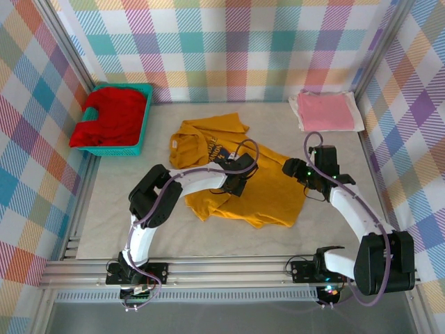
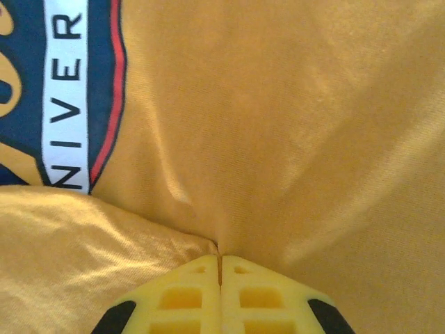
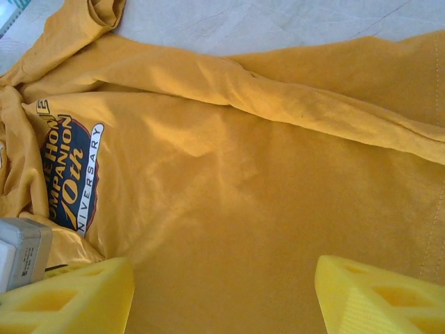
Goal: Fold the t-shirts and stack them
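The mustard-yellow t-shirt [image 1: 268,191] lies crumpled in the middle of the table, its dark round print [image 3: 73,174] facing up. My left gripper [image 1: 236,182] sits on the shirt's middle beside the print [image 2: 62,90]. Its yellow fingers [image 2: 181,296] are shut on a pinched ridge of the cloth [image 2: 278,125], seen at the left gripper [image 2: 220,268]. My right gripper [image 1: 295,169] hovers over the shirt's right side, open, with flat cloth [image 3: 243,174] showing between the tips of the right gripper [image 3: 222,292]. A folded pink t-shirt [image 1: 325,111] rests at the back right. A red t-shirt [image 1: 111,115] fills the basket.
The teal plastic basket [image 1: 146,118] stands at the back left against the checked wall. Bare grey table [image 1: 118,229] lies in front of the shirt and to its left. Metal rails [image 1: 229,268] run along the near edge by the arm bases.
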Available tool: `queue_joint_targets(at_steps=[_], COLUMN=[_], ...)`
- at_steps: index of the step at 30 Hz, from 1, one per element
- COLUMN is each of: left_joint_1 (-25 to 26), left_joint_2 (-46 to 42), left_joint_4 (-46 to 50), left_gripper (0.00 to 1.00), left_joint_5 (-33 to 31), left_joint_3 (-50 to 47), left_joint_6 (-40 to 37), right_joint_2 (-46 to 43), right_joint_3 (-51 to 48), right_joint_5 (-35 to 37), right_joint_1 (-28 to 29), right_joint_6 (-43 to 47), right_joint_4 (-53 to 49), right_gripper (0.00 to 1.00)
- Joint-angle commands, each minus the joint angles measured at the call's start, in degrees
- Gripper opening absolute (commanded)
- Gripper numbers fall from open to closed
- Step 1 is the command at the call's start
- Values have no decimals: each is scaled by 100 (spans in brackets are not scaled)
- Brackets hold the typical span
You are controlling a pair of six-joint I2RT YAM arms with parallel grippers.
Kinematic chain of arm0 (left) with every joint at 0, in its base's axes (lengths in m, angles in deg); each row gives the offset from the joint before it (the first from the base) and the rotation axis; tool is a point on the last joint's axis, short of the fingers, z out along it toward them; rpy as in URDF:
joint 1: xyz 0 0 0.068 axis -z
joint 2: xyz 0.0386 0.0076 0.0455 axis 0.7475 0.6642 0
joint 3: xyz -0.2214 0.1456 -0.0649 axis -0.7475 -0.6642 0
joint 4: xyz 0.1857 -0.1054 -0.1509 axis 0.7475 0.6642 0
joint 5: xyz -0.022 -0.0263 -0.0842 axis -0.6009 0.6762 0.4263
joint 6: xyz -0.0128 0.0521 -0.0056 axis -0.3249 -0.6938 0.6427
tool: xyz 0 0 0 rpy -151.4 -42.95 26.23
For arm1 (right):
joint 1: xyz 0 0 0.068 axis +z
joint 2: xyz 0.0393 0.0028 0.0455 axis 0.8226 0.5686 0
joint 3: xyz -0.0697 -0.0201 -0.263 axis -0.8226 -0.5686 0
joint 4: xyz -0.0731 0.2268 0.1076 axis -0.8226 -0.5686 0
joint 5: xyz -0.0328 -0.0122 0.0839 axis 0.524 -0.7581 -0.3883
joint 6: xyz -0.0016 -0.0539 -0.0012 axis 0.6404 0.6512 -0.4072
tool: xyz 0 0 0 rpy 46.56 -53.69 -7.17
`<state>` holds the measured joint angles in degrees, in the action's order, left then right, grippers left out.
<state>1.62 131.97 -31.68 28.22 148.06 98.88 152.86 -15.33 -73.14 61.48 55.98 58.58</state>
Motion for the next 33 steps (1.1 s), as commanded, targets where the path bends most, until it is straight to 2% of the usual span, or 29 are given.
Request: queue_joint_targets(at_steps=[1, 6, 10, 13, 17, 20, 21, 25, 26, 29, 33], left_joint_1=[72, 33, -109, -206, -227, -213, -203, -180, -183, -182, -175], left_joint_2=[-607, -1455, -1879, -1785, -1460, -1358, -1297, -1119, -1068, -1057, -1304], left_joint_4=[319, 479, 356, 187, 121, -142, -140, -230, -245, -107, 37], left_gripper=[0, 0, 30, 39, 40, 46, 46, 35, 30, 7, 0], left_joint_5=[-406, -681, -518, -332, -62, 308, 341, 235, 202, 63, -72], left_joint_3=[-38, -373, -693, -805, -818, -983, -975, -1000, -1005, -940, -929], left_joint_6=[185, 459, 413, 342, 399, 379, 380, 387, 378, 416, 484], right_joint_2=[-64, 76, 246, 322, 325, 300, 296, 373, 403, 454, 490], right_joint_3=[-84, -57, -100, -112, -121, -169, -199, -229, -230, -208, -171], right_joint_5=[-136, 13, -78, -191, -267, -215, -206, -249, -273, -327, -303], right_joint_1=[-50, -82, -119, -120, -122, -121, -121, -128, -121, -121, -125], right_joint_6=[-22, -28, -69, -115, -142, -98, -98, -104, -128, -147, -129], right_joint_4=[151, 31, 122, 240, 266, 197, 199, 278, 305, 353, 327], right_gripper=[69, 69, 69, 69, 69, 69, 69, 69, 69, 68, 68])
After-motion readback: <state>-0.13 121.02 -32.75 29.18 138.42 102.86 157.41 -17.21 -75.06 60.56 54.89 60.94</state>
